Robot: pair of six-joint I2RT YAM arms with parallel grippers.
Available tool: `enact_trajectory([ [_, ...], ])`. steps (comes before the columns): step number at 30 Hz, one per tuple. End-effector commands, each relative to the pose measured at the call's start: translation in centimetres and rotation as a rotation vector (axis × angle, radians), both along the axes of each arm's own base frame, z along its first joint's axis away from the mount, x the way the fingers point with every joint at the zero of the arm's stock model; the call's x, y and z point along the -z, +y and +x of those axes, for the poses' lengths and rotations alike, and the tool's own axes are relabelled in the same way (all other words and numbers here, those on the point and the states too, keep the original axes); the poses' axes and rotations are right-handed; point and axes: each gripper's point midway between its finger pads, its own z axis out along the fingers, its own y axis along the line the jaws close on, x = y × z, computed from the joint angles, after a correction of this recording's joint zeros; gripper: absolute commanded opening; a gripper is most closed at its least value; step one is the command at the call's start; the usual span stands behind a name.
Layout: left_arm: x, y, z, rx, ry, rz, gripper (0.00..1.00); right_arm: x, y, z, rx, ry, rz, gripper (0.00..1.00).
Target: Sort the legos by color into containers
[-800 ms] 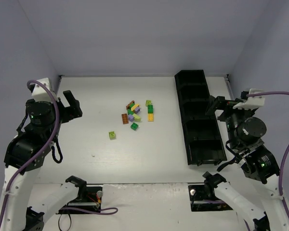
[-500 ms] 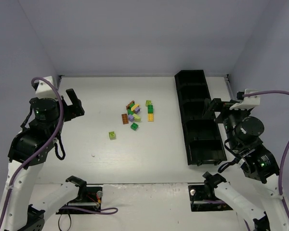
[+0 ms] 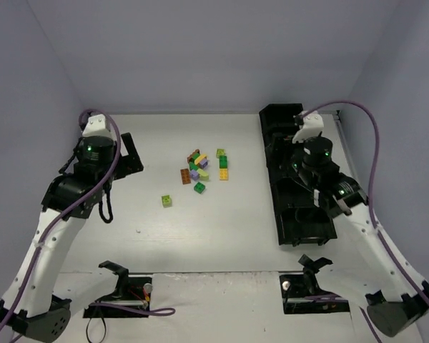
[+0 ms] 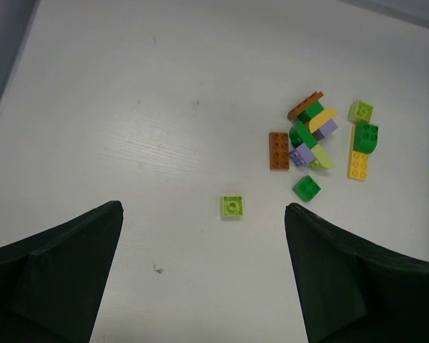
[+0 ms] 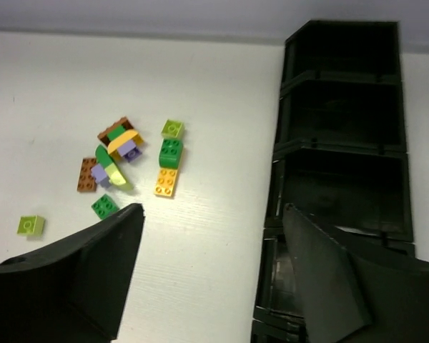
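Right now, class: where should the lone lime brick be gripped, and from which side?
Pinch two opposite side walls of the lone lime brick, coming straight down from above. It lies flat, stud side down, apart from the pile, so the left gripper's open fingers can straddle it.

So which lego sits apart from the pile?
The upside-down lime one, lying alone below-left of the pile in the top view; the others sit bunched close together.

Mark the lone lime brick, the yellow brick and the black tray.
lone lime brick [image 4: 231, 206], left wrist view, centre tube.
yellow brick [image 4: 357, 164], left wrist view, studded top.
black tray [image 5: 339, 146], right wrist view, divider wall.
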Motion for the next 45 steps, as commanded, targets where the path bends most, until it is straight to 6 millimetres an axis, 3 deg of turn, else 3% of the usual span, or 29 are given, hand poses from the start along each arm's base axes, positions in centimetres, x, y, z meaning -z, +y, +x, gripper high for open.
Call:
enact_trajectory([
  [1, 1.8, -1.5, 1.0, 0.031, 0.059, -0.042, 0.88, 0.2, 3.9, 1.9, -0.098, -0.016, 0.104, 0.72],
  [6, 5.0, -2.5, 1.2, 0.046, 0.134, -0.069, 0.88, 5.5, 7.9, 4.0, -0.156, 0.114, 0.064, 0.66],
  [12, 6.6, -2.1, 0.9, 0.053, 0.160, -0.040, 0.88, 10.3, 15.3, 3.9, -0.339, 0.200, 0.036, 0.67],
  [14, 6.8, -2.0, 0.4, 0.066, 0.162, -0.033, 0.88, 10.7, 18.1, 3.2, -0.401, 0.210, 0.020, 0.68],
  [15, 6.9, -2.1, 0.2, 0.074, 0.162, -0.035, 0.88, 12.5, 19.2, 3.2, -0.415, 0.242, -0.010, 0.68],
  [16, 6.6, -1.9, -0.3, 0.076, 0.148, -0.038, 0.88, 13.0, 20.1, 3.1, -0.427, 0.249, -0.023, 0.69],
  [17, 6.8, -1.7, -0.6, 0.077, 0.149, -0.034, 0.88, 12.7, 21.3, 3.2, -0.438, 0.240, -0.023, 0.69],
  [18, 6.7, -1.5, -0.8, 0.070, 0.140, -0.031, 0.88, 14.3, 22.9, 2.6, -0.464, 0.267, -0.047, 0.69],
  [20, 6.1, -1.1, -1.6, 0.065, 0.120, -0.034, 0.88, 14.1, 25.1, 2.5, -0.473, 0.266, -0.033, 0.69],
  [21, 5.9, -0.9, -1.9, 0.062, 0.113, -0.034, 0.88, 15.5, 26.6, 1.8, -0.489, 0.291, -0.047, 0.69],
  [23, 5.6, -0.5, -2.6, 0.055, 0.108, -0.036, 0.88, 16.4, 27.6, 2.1, -0.422, 0.297, -0.045, 0.70],
  [24, 5.2, -0.4, -2.8, 0.053, 0.095, -0.037, 0.88, 17.1, 29.2, 1.7, -0.425, 0.302, -0.052, 0.70],
  [28, 5.2, 0.2, -3.4, 0.038, 0.092, -0.021, 0.88, 19.4, 32.0, 1.7, -0.377, 0.327, -0.043, 0.71],
  [29, 5.3, 0.4, -3.5, 0.032, 0.097, -0.017, 0.88, 21.0, 32.4, 1.8, -0.355, 0.349, -0.051, 0.71],
  [31, 5.1, 0.4, -3.7, 0.032, 0.106, -0.022, 0.88, 20.7, 33.8, 1.9, -0.357, 0.350, -0.035, 0.71],
  [32, 5.0, 0.3, -3.7, 0.035, 0.109, -0.023, 0.88, 21.8, 34.1, 2.0, -0.338, 0.361, -0.043, 0.71],
  [35, 5.1, 0.3, -4.0, 0.050, 0.115, -0.010, 0.88, 22.3, 35.6, 2.3, -0.329, 0.358, -0.037, 0.71],
  [41, 5.2, 0.6, -4.3, 0.043, 0.124, -0.001, 0.88, 24.8, 36.7, 2.2, -0.322, 0.390, -0.056, 0.70],
  [45, 5.4, 0.6, -4.2, 0.046, 0.132, 0.001, 0.88, 25.3, 37.3, 1.7, -0.337, 0.398, -0.063, 0.70],
])
